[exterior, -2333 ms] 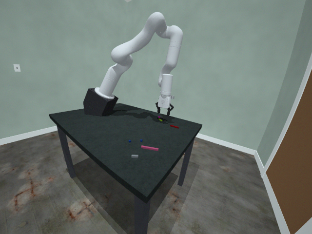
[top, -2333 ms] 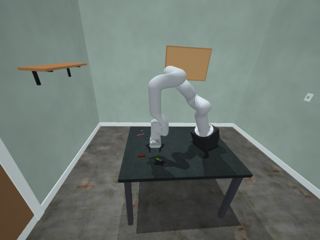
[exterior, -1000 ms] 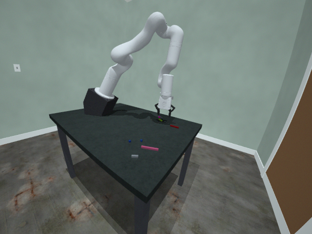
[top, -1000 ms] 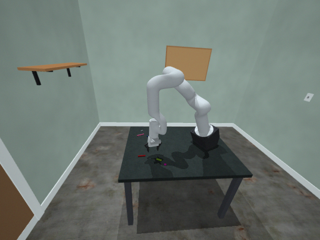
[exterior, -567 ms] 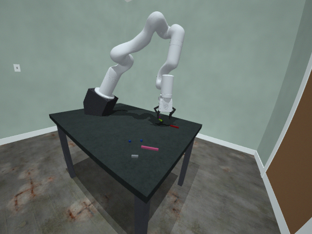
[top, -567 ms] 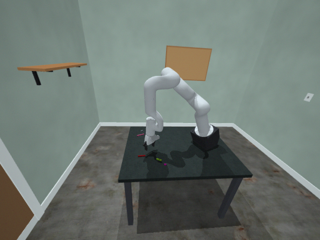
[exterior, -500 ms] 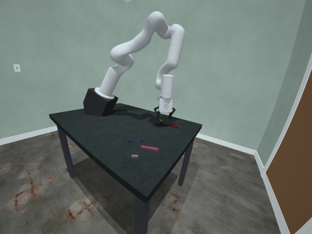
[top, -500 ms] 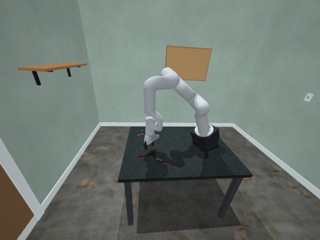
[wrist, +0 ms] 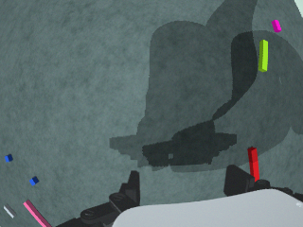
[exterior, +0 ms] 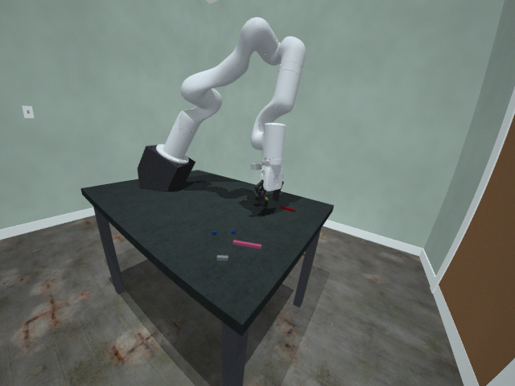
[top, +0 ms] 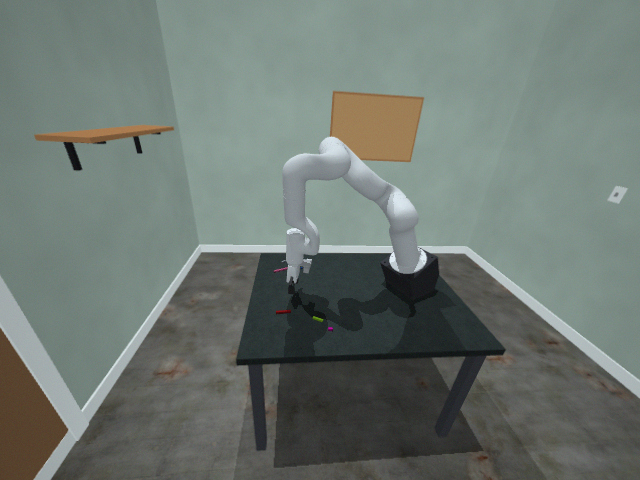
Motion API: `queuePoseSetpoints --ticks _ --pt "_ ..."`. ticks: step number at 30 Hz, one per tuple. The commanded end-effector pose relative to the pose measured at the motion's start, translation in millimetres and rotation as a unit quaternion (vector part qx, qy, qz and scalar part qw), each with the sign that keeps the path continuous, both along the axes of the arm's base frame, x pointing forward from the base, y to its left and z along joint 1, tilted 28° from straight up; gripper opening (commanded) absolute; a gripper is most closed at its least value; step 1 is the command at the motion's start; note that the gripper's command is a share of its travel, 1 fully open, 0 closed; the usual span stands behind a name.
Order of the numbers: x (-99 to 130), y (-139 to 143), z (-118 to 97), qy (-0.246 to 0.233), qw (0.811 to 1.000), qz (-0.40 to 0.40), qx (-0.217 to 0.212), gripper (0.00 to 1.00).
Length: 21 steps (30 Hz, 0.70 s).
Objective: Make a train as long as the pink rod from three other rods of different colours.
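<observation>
Open, empty end effector hovers low over the tabletop, red rod nearest.

Top view: the end effector (top: 292, 282) hangs above the tabletop (top: 454, 330), with the red rod (top: 282, 312) in front of it and the lime rod (top: 317, 318) and magenta rod (top: 330, 328) further on. Exterior view: the pink rod (exterior: 247, 244) lies well apart, near the grey rod (exterior: 222, 257). Wrist view: the red rod sits just beside one finger (wrist: 239, 180), its long axis running away from the camera.

Soft, even light fills the room. The white robot arm (top: 310, 175) throws broad dark shadows on the dark green matte tabletop (top: 444, 330), which throws one on the floor. The wrist view bends strongly at its edges. No glare shows.
</observation>
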<state>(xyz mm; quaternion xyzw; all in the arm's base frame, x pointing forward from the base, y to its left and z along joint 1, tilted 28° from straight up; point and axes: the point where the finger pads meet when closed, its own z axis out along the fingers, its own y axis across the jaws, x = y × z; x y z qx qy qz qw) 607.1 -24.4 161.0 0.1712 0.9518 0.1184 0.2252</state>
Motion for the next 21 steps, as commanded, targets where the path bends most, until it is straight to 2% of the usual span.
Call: queuePoseSetpoints --ticks 1,4,5,8,14,19,21 --pt "4.2 -18.4 -1.5 -0.026 0.996 0.069 -0.04 1.0" --pt "4.8 -23.0 -2.1 -0.029 0.995 0.085 -0.049 1.0" --pt "6.1 -34.8 -3.6 -0.037 0.988 0.128 -0.073 1.0" --pt "7.0 -46.1 -5.1 -0.043 0.98 0.169 -0.096 1.0" --pt "7.6 -74.2 -9.0 -0.058 0.95 0.267 -0.149 1.0" --pt "6.4 -97.6 -12.6 -0.069 0.916 0.345 -0.192 1.0" --pt "6.4 -97.6 -12.6 -0.069 0.916 0.345 -0.192 1.0"
